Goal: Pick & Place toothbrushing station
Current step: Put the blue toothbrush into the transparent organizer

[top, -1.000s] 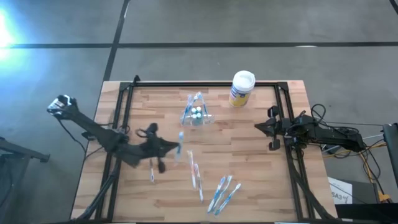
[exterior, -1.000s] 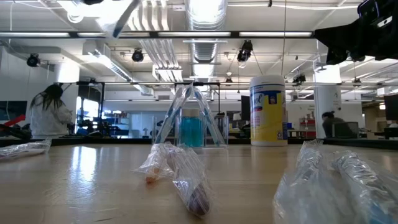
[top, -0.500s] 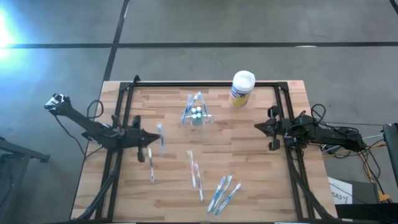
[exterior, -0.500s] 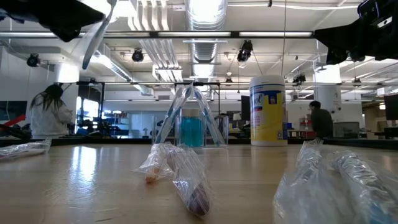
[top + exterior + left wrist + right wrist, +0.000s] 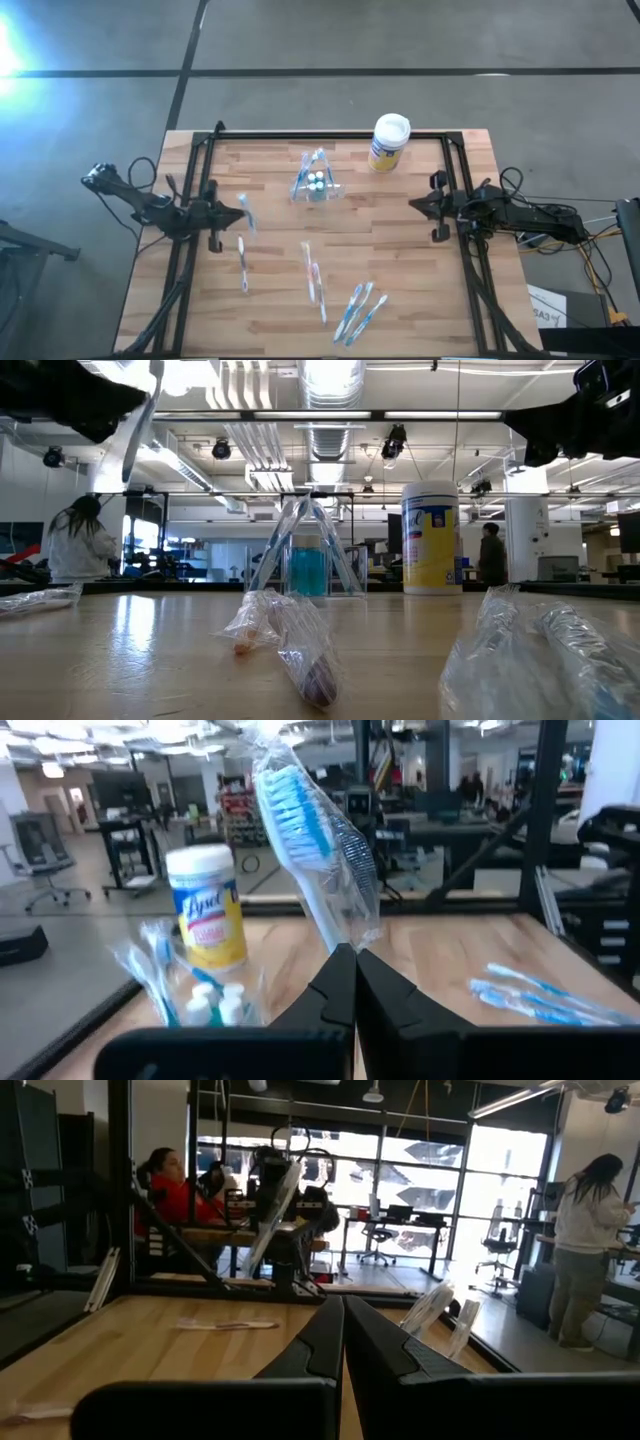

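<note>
Wooden table (image 5: 400, 260): toothbrushing station (image 5: 315, 183) stands well apart from left claw (image 5: 238, 213), clamped on wrapped toothbrush (image 5: 246, 213).

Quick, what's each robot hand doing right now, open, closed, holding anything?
Left hand: closed on a wrapped toothbrush, held up over the table's left side.
Right hand: closed, holding nothing, waiting at the table's right edge.

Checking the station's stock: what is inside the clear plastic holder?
The see-through plastic holder contains small white-capped tubes and blue-and-white toothbrushes leaning against its side. Anything lying beneath them at the bottom is hidden.
</note>
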You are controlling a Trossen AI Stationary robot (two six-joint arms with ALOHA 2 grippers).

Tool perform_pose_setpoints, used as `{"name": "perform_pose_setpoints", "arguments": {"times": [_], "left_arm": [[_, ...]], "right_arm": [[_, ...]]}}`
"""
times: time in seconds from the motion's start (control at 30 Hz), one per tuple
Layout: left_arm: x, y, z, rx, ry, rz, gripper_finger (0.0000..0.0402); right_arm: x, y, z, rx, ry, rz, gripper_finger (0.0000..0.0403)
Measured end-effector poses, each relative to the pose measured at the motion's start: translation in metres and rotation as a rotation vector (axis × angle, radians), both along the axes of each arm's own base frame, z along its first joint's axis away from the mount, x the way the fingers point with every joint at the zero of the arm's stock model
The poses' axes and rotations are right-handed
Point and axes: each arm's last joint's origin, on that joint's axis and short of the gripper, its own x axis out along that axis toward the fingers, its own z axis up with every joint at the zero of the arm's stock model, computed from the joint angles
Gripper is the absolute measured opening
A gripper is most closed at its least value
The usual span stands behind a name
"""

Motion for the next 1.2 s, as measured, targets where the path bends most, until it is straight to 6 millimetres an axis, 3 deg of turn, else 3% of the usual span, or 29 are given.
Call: {"name": "perform_pose_setpoints", "arguments": {"times": [0.2,0.3,0.5,0.83,1.03,1.2], "left_arm": [[0.002,0.0,0.005,-0.054,-0.156,0.0,0.0],[0.007,-0.001,0.012,0.007,-0.21,-0.073,0.0],[0.026,0.008,0.03,0.043,-0.182,0.058,0.0],[0.082,0.046,0.053,0.076,-0.06,0.217,0.0],[0.124,0.071,0.055,0.062,0.029,0.331,0.0],[0.158,0.081,0.047,0.166,0.172,0.418,0.0]], "right_arm": [[0.0,0.0,-0.002,0.01,0.006,0.002,0.0008],[0.0,0.0,-0.002,0.009,0.004,0.002,0.0008],[0.0,0.0,-0.002,0.018,0.003,0.004,0.0008],[0.0,0.0,-0.002,0.052,0.003,0.009,0.0008],[0.001,0.0,-0.003,0.068,0.013,0.012,0.0008],[0.002,0.0,-0.004,0.082,0.024,0.013,0.0008]]}}
